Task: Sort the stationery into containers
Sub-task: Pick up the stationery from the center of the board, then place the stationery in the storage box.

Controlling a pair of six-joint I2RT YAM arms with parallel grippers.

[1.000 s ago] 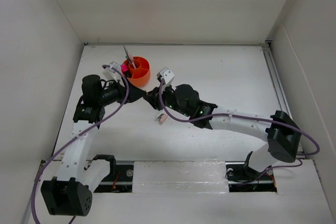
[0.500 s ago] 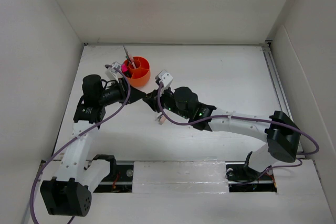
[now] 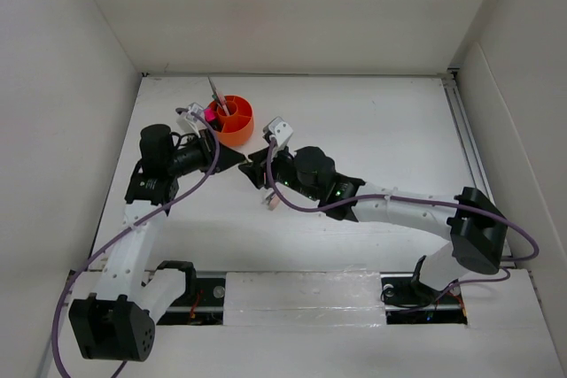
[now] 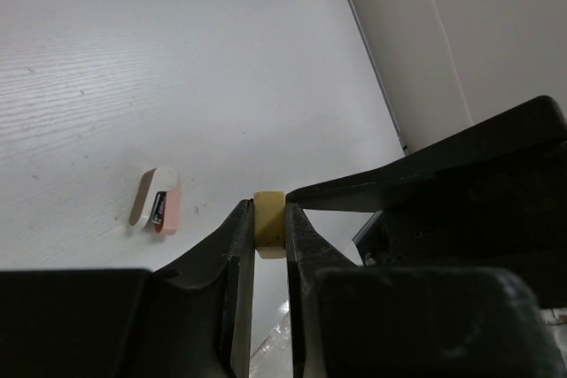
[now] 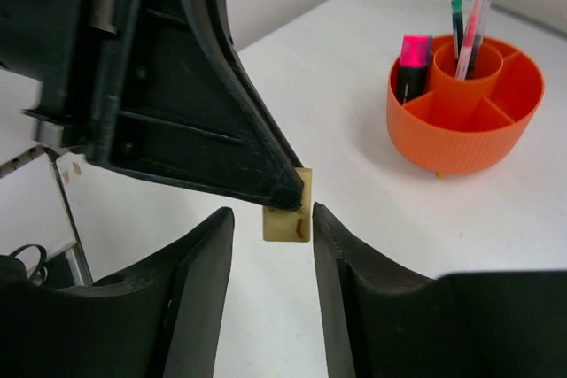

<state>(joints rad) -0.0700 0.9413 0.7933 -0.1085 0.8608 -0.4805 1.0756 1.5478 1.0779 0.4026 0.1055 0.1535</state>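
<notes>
My left gripper (image 4: 268, 229) is shut on a small tan eraser (image 4: 268, 221) and holds it above the table. In the right wrist view the tan eraser (image 5: 290, 205) sticks out from the tip of the left gripper's fingers (image 5: 221, 121). My right gripper (image 5: 273, 213) is open, its jaws on either side of the eraser with a gap on each side. In the top view the two grippers meet tip to tip, left (image 3: 242, 162) and right (image 3: 254, 171), just in front of the orange tub (image 3: 237, 135). A white and pink eraser (image 3: 271, 200) lies on the table below them.
The orange tub (image 5: 452, 148) holds a pink-capped marker (image 5: 413, 52) in an outer section and pens (image 5: 471, 24) in its central cup. The white and pink eraser (image 4: 158, 201) also shows in the left wrist view. White walls enclose the table on three sides.
The right gripper has opened around the left gripper's tip. The left gripper has just taken the tan eraser. The eraser on the table has not moved.
</notes>
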